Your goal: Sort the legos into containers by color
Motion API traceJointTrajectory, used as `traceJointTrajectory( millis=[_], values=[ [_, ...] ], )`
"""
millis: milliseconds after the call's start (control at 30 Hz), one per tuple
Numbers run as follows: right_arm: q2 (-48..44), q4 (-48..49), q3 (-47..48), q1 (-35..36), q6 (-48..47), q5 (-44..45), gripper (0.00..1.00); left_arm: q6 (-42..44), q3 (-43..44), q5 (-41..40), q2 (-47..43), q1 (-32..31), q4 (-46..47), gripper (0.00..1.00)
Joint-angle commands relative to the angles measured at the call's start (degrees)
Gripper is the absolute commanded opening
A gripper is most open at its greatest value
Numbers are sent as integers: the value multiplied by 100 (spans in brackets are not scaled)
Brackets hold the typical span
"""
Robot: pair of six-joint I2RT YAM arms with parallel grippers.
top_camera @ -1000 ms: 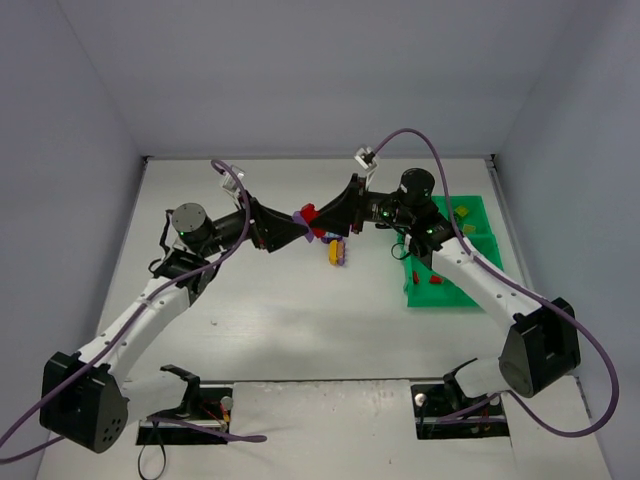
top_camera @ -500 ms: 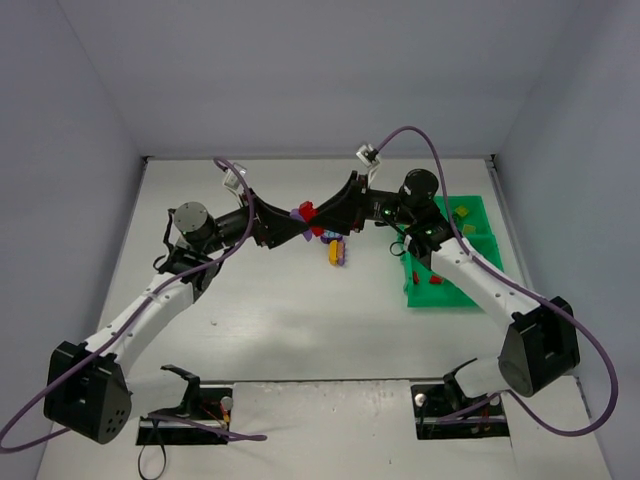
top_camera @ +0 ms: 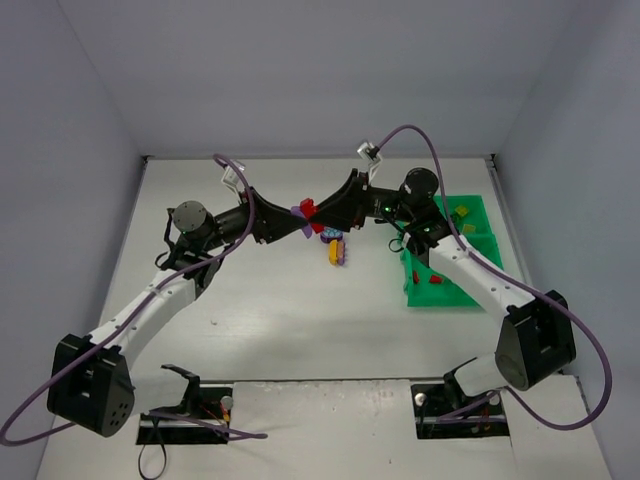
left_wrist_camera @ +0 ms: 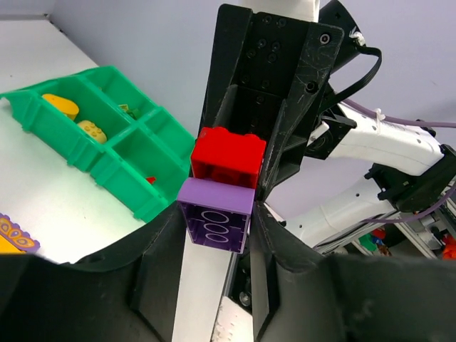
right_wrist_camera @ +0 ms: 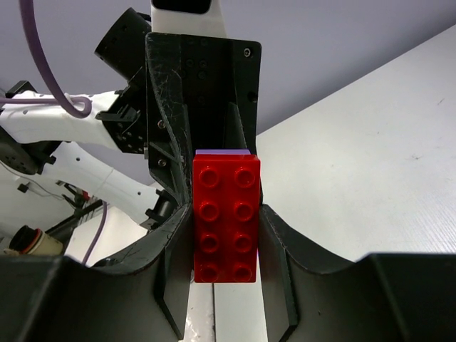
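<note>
The red lego [left_wrist_camera: 228, 153] and the purple lego [left_wrist_camera: 215, 214] are pressed together as one stack. It is held in the air above the middle of the surface [top_camera: 260, 310], clear of it. The change is on the purple side: the left jaws stood wide apart a second ago and have now closed on the purple lego, one finger on each flank in the left wrist view. The right jaws have not altered. They are clamped on the red lego, whose studded face fills the right wrist view with a sliver of purple showing past its top edge.

Each half of the stack now has its own grip, so I judge it ready to be pulled or twisted apart. That must happen before either colour can go to its place. If one grip is shallow, a brick may slip out and drop instead of separating.

Seen from above, a small cluster of loose legos [top_camera: 335, 247], yellow and purple among them, lies on the surface just at 5 o'clock from the stack. The green tray [top_camera: 440, 300] sits near, at about 4 o'clock. Its containers already hold yellow pieces [top_camera: 462, 212] on the far side and red pieces [top_camera: 428, 279] on the near side.
</note>
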Motion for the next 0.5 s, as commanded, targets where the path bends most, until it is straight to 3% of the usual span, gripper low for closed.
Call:
traceJointTrajectory(
  millis=[0,67,233,400,467],
  values=[
    [-17,609,-9,24,39,-163,0,-166,202,189,-79,-32,914,9],
    [-26,600,-35,-37,30,-154,0,-201,167,225,-96,-23,993,0],
    [-157,591,-219,-362,12,-207,0,-140,-26,251,-237,-14,1002,0],
    [-456,512,-535,-1135,12,-400,0,-140,-220,312,-377,38,1046,0],
    [-639,40,-554,-1381,-354,-409,0,-140,-290,304,-439,82,1020,0]
  ],
)
